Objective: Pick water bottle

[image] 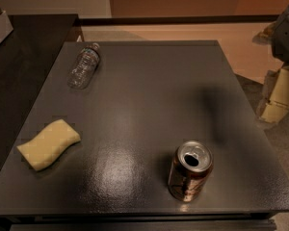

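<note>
Camera view looks down on a dark grey table (149,95), and the water bottle (85,66) lies on its side near the table's far left corner. Its dark cap points toward the far edge and its clear ribbed body slants back toward the near left. Nothing touches it.

Nearer along the left side, well apart from the bottle, a yellow sponge (49,144) lies flat. Toward the near edge and right of the middle, a brown soda can (190,170) stands upright with its silver top opened. A soft shadow (216,112) falls on the tabletop's right half.

The gripper (275,100) is at the right edge of the view, a cream-coloured piece under a grey arm part, past the table's right side and over the floor. The whole width of the table lies between it and the bottle, which sits diagonally away at the far left. The gripper is wide open; it holds nothing I can see.

A darker surface (19,57) borders the table on the left.
</note>
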`<state>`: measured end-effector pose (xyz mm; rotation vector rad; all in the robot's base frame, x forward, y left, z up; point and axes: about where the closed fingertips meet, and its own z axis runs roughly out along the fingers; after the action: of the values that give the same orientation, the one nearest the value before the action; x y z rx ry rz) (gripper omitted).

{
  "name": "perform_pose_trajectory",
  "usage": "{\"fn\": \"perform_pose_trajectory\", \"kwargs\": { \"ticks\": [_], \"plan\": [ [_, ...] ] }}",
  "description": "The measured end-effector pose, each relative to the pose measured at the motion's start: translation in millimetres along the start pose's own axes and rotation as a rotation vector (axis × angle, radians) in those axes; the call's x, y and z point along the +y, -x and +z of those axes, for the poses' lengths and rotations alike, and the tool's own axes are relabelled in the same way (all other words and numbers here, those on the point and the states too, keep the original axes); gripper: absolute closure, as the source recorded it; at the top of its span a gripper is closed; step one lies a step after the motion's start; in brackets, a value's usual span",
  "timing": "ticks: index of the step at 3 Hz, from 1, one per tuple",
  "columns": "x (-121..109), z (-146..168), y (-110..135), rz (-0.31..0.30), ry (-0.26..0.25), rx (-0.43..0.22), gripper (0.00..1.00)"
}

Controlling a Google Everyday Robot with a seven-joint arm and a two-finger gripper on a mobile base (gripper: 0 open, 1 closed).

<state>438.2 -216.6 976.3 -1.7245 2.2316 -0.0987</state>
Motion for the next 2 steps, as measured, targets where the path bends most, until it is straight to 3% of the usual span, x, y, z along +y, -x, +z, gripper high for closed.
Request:
{"fn": "perform_pose_trajectory", "kwargs": {
  "ticks": [1, 2],
  "plan": [
    [0, 0, 0, 0.0, 0.0, 0.0, 0.0],
    [-10, 11, 22, -0.03, -0.002, -0.025, 0.0]
  ]
}}
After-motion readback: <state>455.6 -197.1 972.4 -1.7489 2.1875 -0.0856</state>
